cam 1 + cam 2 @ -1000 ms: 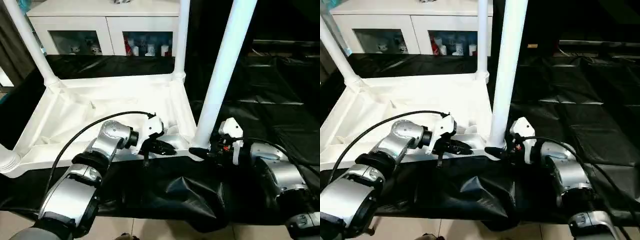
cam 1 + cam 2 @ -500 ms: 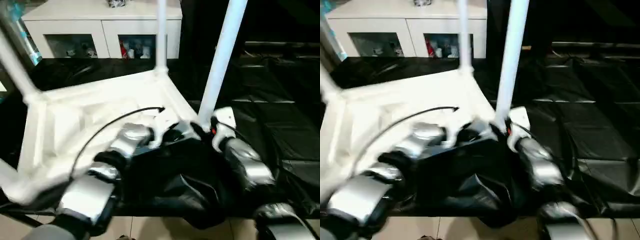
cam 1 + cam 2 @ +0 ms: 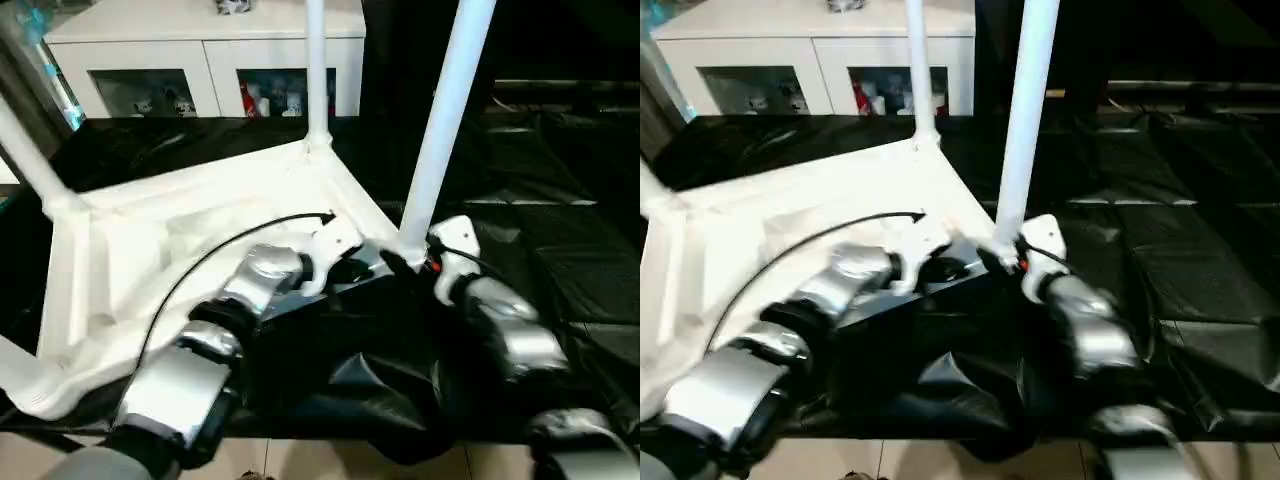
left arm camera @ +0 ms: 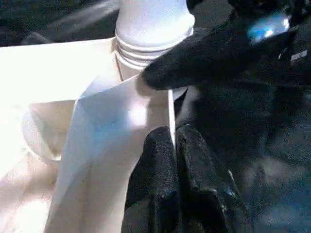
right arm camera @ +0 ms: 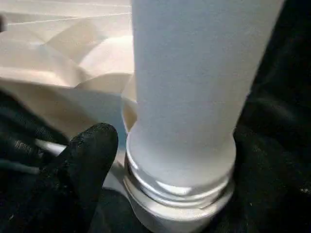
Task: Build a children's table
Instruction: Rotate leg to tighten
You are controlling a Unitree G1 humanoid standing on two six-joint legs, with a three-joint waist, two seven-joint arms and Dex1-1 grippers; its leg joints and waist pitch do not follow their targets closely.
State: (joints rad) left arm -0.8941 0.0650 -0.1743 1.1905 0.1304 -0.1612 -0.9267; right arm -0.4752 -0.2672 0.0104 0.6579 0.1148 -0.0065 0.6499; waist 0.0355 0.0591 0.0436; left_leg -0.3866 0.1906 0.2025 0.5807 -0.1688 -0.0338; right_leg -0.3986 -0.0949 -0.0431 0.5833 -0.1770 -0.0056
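The children's table (image 3: 180,230) lies upside down on black cloth, ribbed underside up, with white legs standing in its corner sockets. The near right leg (image 3: 445,110) rises from the corner where both grippers meet. My left gripper (image 3: 352,270) is shut, its fingertips (image 4: 171,141) against the table's rim wall just beside that socket, the thin wall pinched between them. My right gripper (image 3: 398,262) is at the leg's base (image 5: 184,160); its visible finger (image 5: 92,145) stands slightly off the collar, so it is open. Another leg (image 3: 315,70) stands at the far corner, and one (image 3: 25,150) at the left.
A white cabinet with glass doors (image 3: 200,50) stands behind the table. Black cloth (image 3: 560,200) covers the floor to the right and bunches into a fold (image 3: 380,390) between my forearms. The table's near left corner (image 3: 20,380) reaches the picture's left edge.
The table top has turned: its near right corner swung away from me and its left end came nearer. Both grippers stayed at that corner. The view has also shifted.
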